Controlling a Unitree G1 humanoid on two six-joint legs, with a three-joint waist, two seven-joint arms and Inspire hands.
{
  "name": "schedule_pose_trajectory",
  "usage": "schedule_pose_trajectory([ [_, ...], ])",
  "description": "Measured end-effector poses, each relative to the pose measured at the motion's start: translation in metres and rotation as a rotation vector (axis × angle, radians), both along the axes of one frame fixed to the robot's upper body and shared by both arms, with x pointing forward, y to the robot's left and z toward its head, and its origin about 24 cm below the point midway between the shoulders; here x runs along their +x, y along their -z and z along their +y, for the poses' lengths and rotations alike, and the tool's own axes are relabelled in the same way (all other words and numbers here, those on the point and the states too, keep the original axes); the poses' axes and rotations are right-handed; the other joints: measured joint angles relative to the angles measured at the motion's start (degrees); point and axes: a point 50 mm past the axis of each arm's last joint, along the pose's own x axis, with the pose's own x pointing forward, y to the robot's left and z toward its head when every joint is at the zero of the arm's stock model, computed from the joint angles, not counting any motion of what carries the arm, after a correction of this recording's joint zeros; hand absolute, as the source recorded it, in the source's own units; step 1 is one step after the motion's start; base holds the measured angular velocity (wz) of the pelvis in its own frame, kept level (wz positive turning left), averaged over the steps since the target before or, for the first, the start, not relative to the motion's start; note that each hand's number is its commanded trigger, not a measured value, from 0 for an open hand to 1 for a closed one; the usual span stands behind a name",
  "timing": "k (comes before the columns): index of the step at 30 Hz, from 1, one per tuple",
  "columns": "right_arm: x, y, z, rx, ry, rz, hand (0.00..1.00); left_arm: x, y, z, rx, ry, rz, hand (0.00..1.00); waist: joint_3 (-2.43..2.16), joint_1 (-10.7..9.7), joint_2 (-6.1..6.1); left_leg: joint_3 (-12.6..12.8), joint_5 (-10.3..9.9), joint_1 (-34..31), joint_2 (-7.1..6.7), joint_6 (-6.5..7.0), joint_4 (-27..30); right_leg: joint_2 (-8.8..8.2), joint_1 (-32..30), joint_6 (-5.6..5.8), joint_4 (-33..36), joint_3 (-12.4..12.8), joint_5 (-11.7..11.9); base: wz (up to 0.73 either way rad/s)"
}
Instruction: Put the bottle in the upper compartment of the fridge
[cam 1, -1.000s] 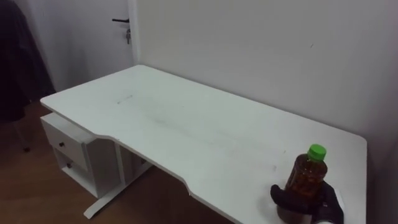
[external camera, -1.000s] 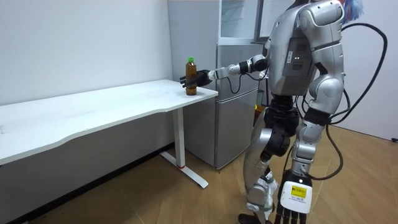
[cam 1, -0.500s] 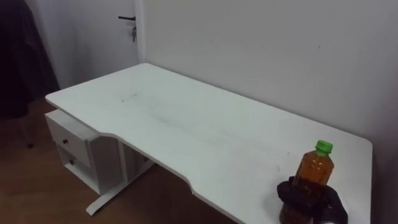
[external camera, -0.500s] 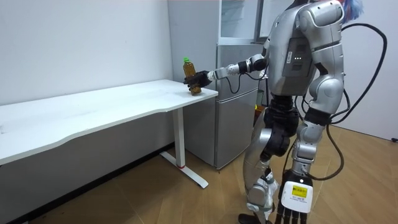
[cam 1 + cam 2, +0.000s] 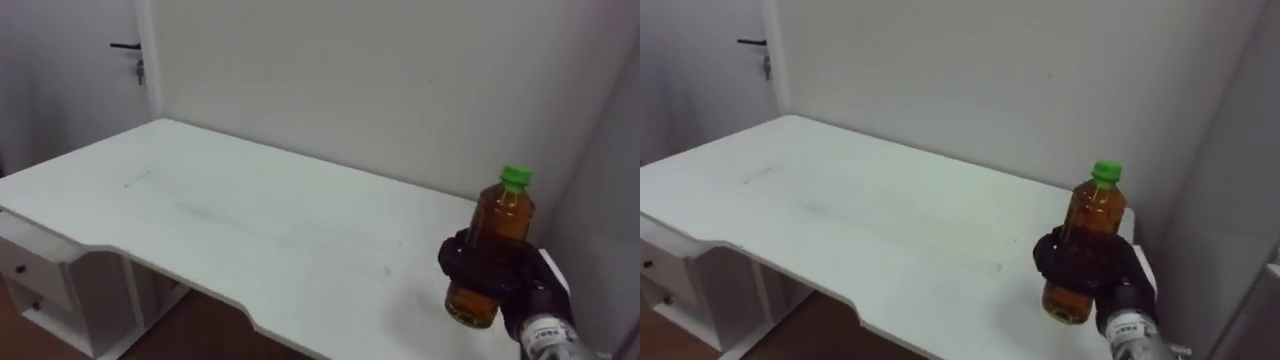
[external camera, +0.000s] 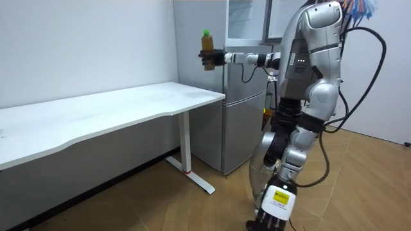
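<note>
Room view: bottle [image 6: 207, 46], amber w/ green cap, upright, held high above white table's [image 6: 96, 119] end. R hand [image 6: 210, 59] wrapped round it. Grey fridge [image 6: 244, 128] just past table. Wood floor [image 6: 160, 205], white wall [image 6: 83, 45] behind table. L hand [image 6: 273, 212] hangs low, grip unclear.

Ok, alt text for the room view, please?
The robot's right hand holds an amber, green-capped bottle in the air above the end of the white table. It stands by the grey fridge, left hand hanging low.
</note>
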Motion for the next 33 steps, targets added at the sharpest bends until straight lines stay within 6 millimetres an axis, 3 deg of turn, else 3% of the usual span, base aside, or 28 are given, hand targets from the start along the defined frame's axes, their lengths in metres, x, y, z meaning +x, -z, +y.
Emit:
schedule_pose_trajectory([
  [3, -0.001, -0.013, -0.015, -0.034, 0.02, -0.037, 1.0, 0.008, -0.001, 0.002, 0.01, 0.007, -0.02, 0.0, -0.06, -0.61, -0.17, 1.35, -0.1, 1.54, 0.71, 0.02, -0.66, 1.28, 1.29, -0.21, -1.8, 1.34, 1.26, -0.24],
  [8, -0.003, -0.028, -0.015, -0.028, 0.006, -0.095, 1.0, 0.011, -0.001, 0.003, 0.014, 0.006, -0.031, 0.0, -0.13, -2.77, -0.31, 2.38, -0.13, 2.08, 0.8, 0.07, -1.05, 1.59, 1.19, -0.07, -1.99, 2.85, 1.75, -0.14],
  [13, -0.005, -0.051, -0.024, -0.017, 0.039, -0.19, 1.0, 0.011, -0.002, 0.006, 0.024, 0.001, -0.033, 0.0, -0.17, -3.24, -0.33, 2.69, -0.02, 1.94, 0.79, 0.26, -1.24, 1.71, 0.66, -0.21, -2.12, 3.34, 2.02, -0.02],
  [15, -0.007, -0.059, -0.03, -0.01, 0.06, -0.222, 1.0, 0.008, -0.002, 0.006, 0.025, -0.006, -0.024, 0.0, -0.32, -2.99, -0.49, 3.71, 0.09, 2.41, 0.82, 0.35, -2.13, 1.95, 0.58, -0.1, -2.28, 4.62, 2.09, -0.18],
  [21, -0.012, -0.076, -0.038, -0.015, 0.078, -0.29, 1.0, -0.006, -0.003, 0.009, 0.033, -0.041, 0.004, 0.0, -0.49, -5.59, -0.87, 4.04, 0.13, 2.93, 0.89, 0.41, -3.13, 2.4, 1.9, 0.34, -4.69, 4.63, 2.5, -0.04],
  [26, -0.021, -0.098, -0.044, -0.035, 0.096, -0.38, 1.0, -0.007, -0.003, 0.012, 0.044, -0.064, -0.001, 0.0, -0.43, -6.32, -1.17, 4.71, 0.14, 4.53, 0.97, 0.35, -4.63, 2.45, 2.33, 0.42, -4.96, 4.6, 2.52, -0.07],
  [33, -0.027, -0.113, -0.041, -0.083, 0.092, -0.436, 1.0, -0.013, -0.003, 0.012, 0.049, -0.072, 0.02, 0.0, -0.37, -7.61, -1.75, 5.85, 0.09, 5.38, 1.01, 0.33, -5.38, 2.59, 2.86, 0.52, -5.95, 4.61, 2.77, -0.1],
])
